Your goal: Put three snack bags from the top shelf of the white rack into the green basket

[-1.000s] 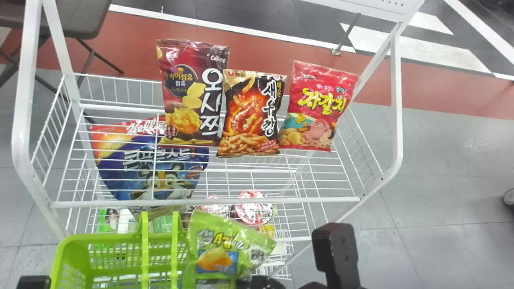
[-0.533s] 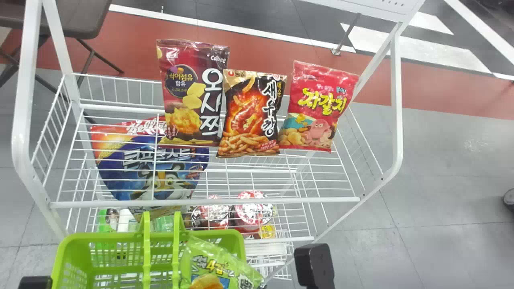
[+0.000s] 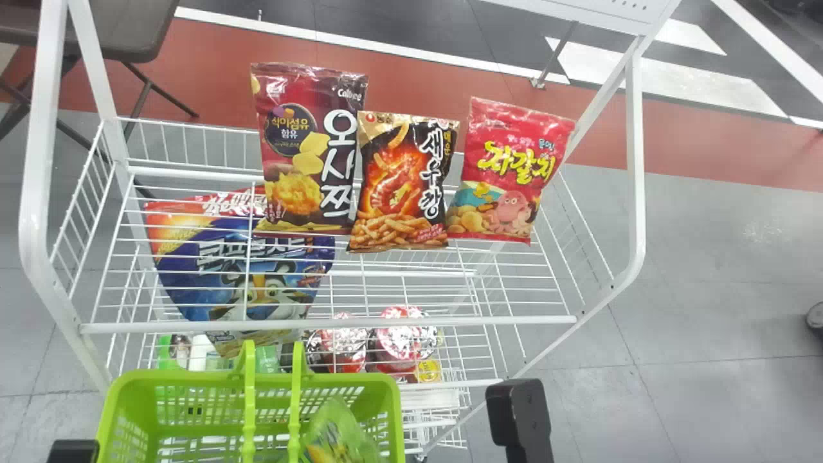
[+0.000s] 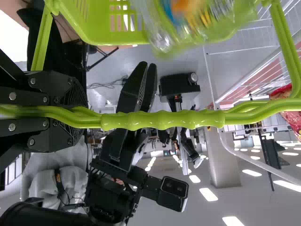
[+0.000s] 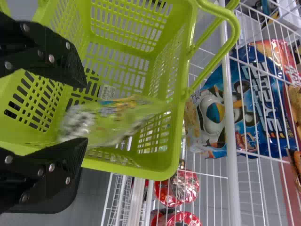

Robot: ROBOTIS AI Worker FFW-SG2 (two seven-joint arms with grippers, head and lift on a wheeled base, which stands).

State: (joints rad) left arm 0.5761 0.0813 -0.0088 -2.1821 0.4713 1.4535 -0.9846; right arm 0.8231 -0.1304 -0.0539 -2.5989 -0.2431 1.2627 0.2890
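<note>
My left gripper is at the bottom left; in the left wrist view that gripper is shut on the handle of the green basket. To the basket's right stands my right gripper. The right wrist view has that gripper open, and a blurred green snack bag apart from it, within the basket. In the head view this bag is to the right of the handles. Three bags stand on the top shelf: maroon, black-orange and red.
The white rack's front rail runs just beyond the basket, with an upright post at the right. A blue cereal bag lies beneath the top shelf wires, and red-lidded cups sit lower.
The green bag has left the right gripper and dropped into the basket. The right gripper moved down and left, then slightly right. The basket and left gripper shifted a little right.
</note>
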